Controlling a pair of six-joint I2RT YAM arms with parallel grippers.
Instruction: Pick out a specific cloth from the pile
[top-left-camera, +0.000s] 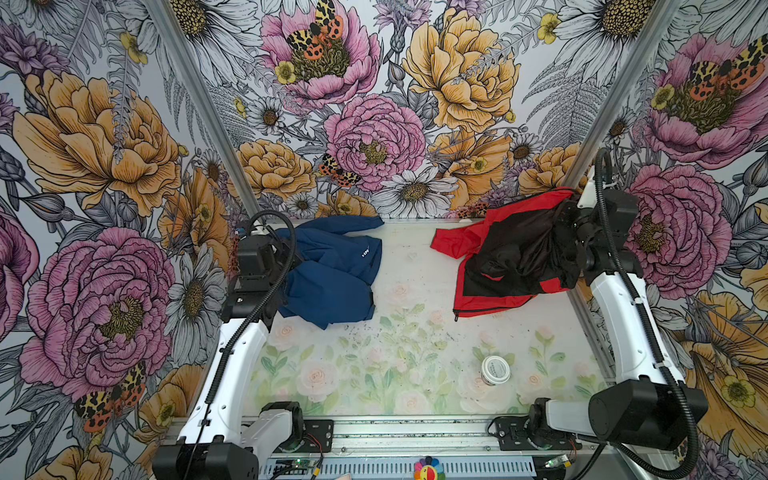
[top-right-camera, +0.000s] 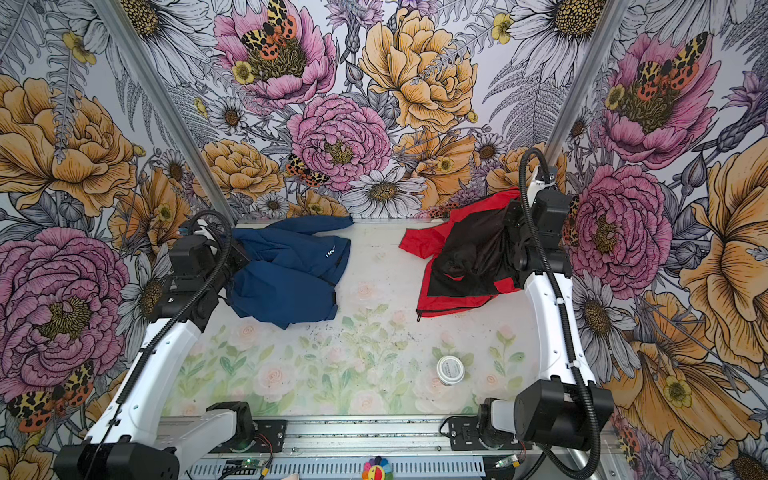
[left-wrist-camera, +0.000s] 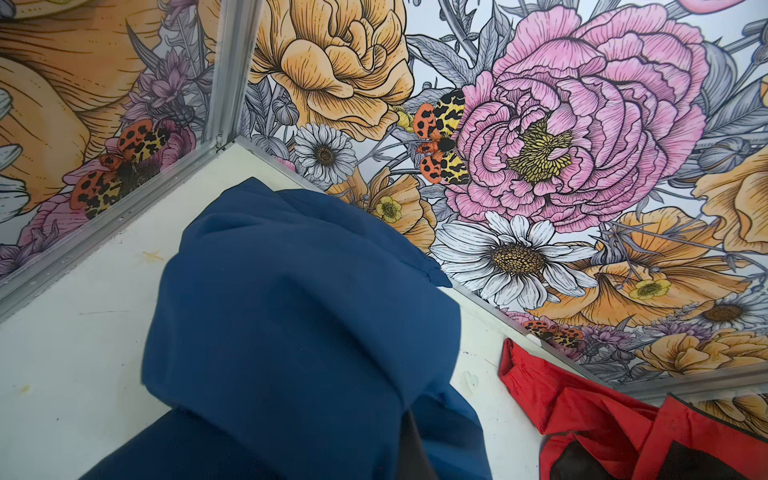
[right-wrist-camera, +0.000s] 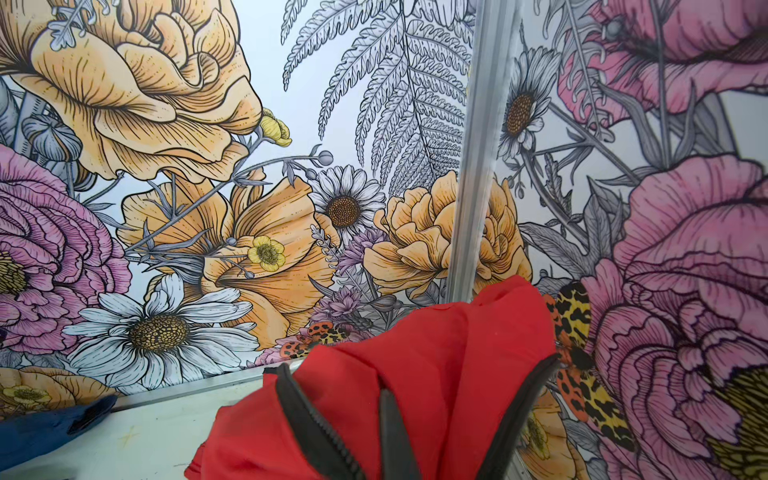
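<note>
Gripping red jacket (top-left-camera: 515, 257) by zipper edge, far right: right fingers (right-wrist-camera: 399, 449) closed; fabric likely thin, light, slippery. Left fingers (left-wrist-camera: 415, 449) closed on navy jacket (top-left-camera: 332, 282).

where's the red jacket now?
In both top views the red jacket sits back right on the table, one end raised at the right gripper, clear of the navy jacket at left.

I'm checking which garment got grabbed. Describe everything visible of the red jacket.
The red jacket is thin fabric with large black panels and a dark zipper along its edge. It lies crumpled at the far right of the table, hem on the surface, part bunched up in the shut right gripper. It lies apart from the navy jacket.
</note>
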